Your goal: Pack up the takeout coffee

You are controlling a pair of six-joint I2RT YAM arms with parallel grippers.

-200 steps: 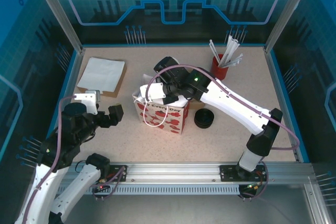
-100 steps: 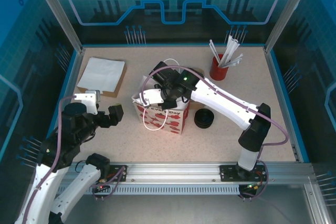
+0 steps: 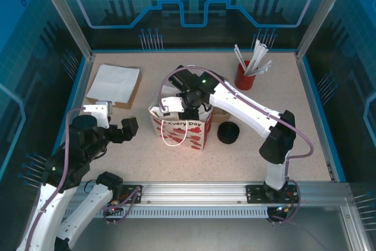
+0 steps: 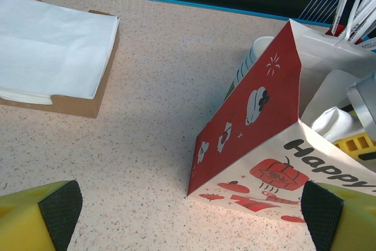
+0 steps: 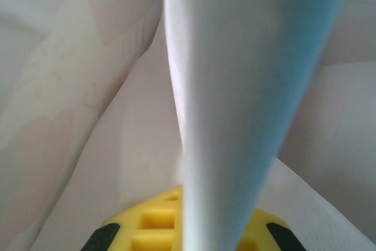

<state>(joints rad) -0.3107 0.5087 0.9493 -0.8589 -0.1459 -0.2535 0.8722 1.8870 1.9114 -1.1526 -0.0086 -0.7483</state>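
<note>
A red-and-white paper gift bag point(image 3: 183, 129) stands upright mid-table, its mouth open; the left wrist view shows it close up point(image 4: 252, 116). My right gripper point(image 3: 180, 107) reaches down into the bag's mouth, and its yellow finger point(image 4: 352, 142) shows inside. White bag walls surround my right gripper point(image 5: 188, 239), which is shut on a thin white paper-wrapped straw point(image 5: 235, 86) rising between its fingers. The takeout coffee is hidden. My left gripper point(image 3: 128, 127) hangs open left of the bag, with nothing between its black pads point(image 4: 59, 207).
A stack of white napkins on a brown tray point(image 3: 114, 83) point(image 4: 53, 45) lies at the back left. A red holder with straws point(image 3: 245, 76) stands at the back right. Black lids point(image 3: 228, 133) sit right of the bag. Stacked lidless cups point(image 4: 252, 57) stand behind it.
My right arm has lowered its gripper into the bag's mouth. The left arm has not moved.
</note>
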